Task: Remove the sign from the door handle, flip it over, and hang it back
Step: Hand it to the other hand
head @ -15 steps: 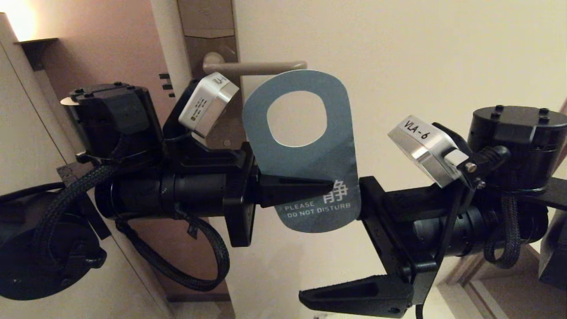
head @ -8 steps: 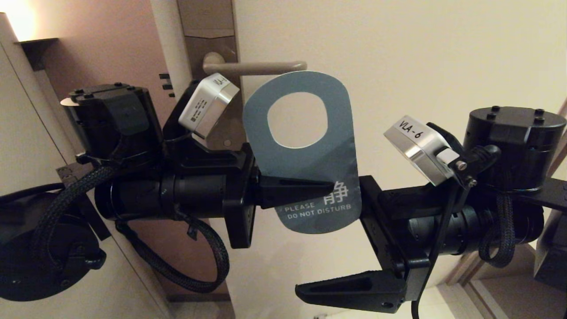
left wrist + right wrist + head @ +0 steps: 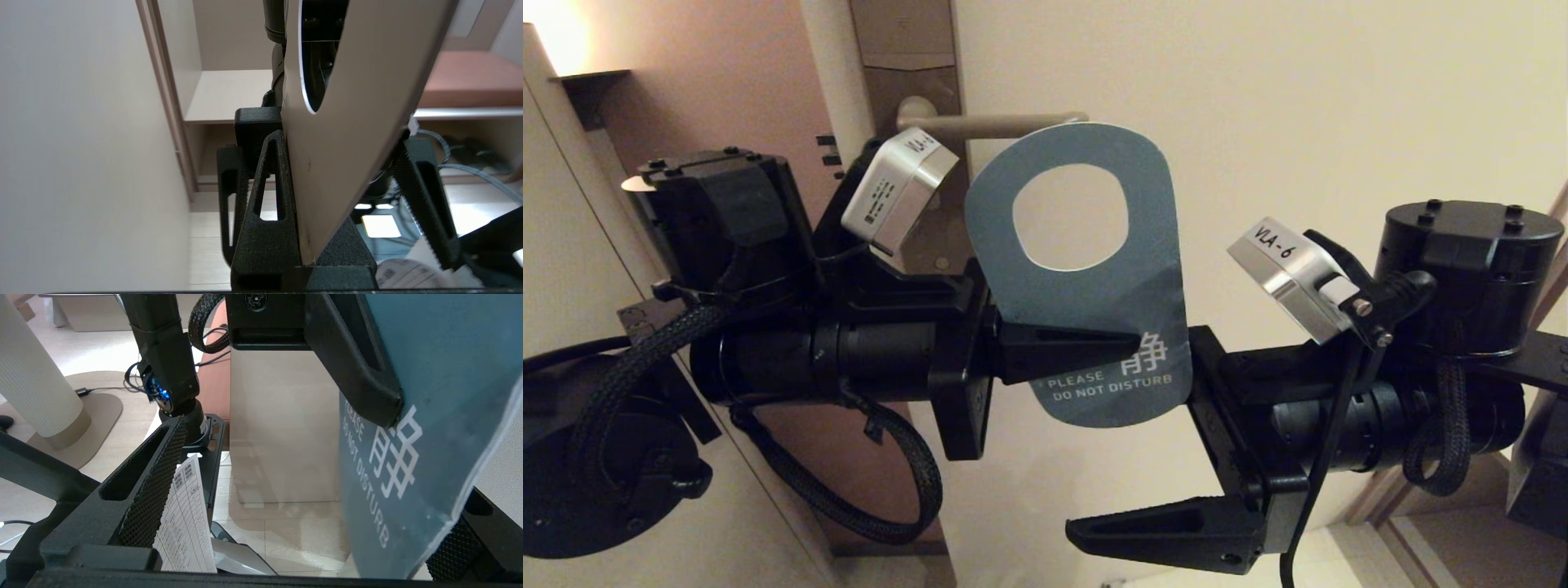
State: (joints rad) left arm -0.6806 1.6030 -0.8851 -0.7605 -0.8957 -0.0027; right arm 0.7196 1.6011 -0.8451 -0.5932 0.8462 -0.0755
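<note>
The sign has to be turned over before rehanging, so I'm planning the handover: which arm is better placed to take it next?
Probably the right. Its hand is open around the sign, which the shut left hand is pinching.

place: a hotel-style guest room, seen at its entrance door
door hardware: a tall brownish lock plate (image 3: 907, 49) of the card-lock kind, with a slim door handle (image 3: 1005, 125) on a cream door (image 3: 1298, 98)
sign (image 3: 1094, 286): a teal door hanger reading "please do not disturb", the sort hung on hotel rooms
lighting: a warm wall lamp (image 3: 560, 37) glowing at the upper left
furnishings: pale wood floor, a light cabinet (image 3: 282, 424) and a reddish-brown padded seat (image 3: 474, 77)
</note>
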